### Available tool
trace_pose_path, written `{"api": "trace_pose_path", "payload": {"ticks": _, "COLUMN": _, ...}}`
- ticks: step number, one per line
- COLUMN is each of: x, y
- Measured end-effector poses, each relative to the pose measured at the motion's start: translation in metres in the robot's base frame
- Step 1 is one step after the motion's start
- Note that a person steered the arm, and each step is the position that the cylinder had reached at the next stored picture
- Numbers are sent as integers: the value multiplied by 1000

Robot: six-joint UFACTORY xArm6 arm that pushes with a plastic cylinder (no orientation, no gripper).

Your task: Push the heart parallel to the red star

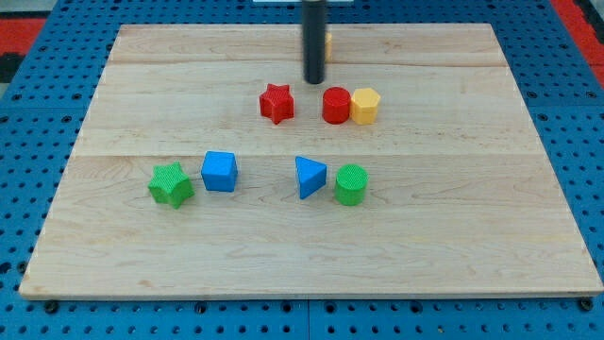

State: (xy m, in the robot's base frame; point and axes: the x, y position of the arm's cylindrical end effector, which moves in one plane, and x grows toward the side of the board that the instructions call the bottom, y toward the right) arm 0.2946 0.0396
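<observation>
My tip (pixel 313 81) rests near the top middle of the tabletop (pixel 472 255), a pale wooden board lying on a blue pegboard (pixel 19 189). The arm carries no claw, only the straight dark rod, so there is nothing spread or pressed together to report. The tip stands above and slightly to the right of the red star (pixel 276 103), near it but apart, and up and to the left of the red cylinder (pixel 336 106). That cylinder sits just right of the star and touches, or nearly touches, the yellow hexagonal block (pixel 365 106) on its right. Behind the rod, at the view's top, a sliver of a yellow-orange block (pixel 327 42) peeks out on the rod's right side; its shape is too hidden to tell, so I cannot say if it is the heart, and no other block in view clearly has a heart shape. Lower on the board lies a second row: a green star (pixel 171 183) at the left, a blue cube (pixel 219 171) just beside it, then well to the right a blue triangular block (pixel 309 177) with a green cylinder (pixel 351 184) just beside it.
</observation>
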Motion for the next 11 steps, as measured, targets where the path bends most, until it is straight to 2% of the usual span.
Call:
{"api": "trace_pose_path", "payload": {"ticks": 1, "x": -39, "y": 52}}
{"api": "trace_pose_path", "payload": {"ticks": 3, "x": -56, "y": 47}}
{"api": "trace_pose_path", "payload": {"ticks": 6, "x": -59, "y": -79}}
{"api": "trace_pose_path", "payload": {"ticks": 8, "x": -59, "y": -124}}
{"api": "trace_pose_path", "payload": {"ticks": 11, "x": -60, "y": -143}}
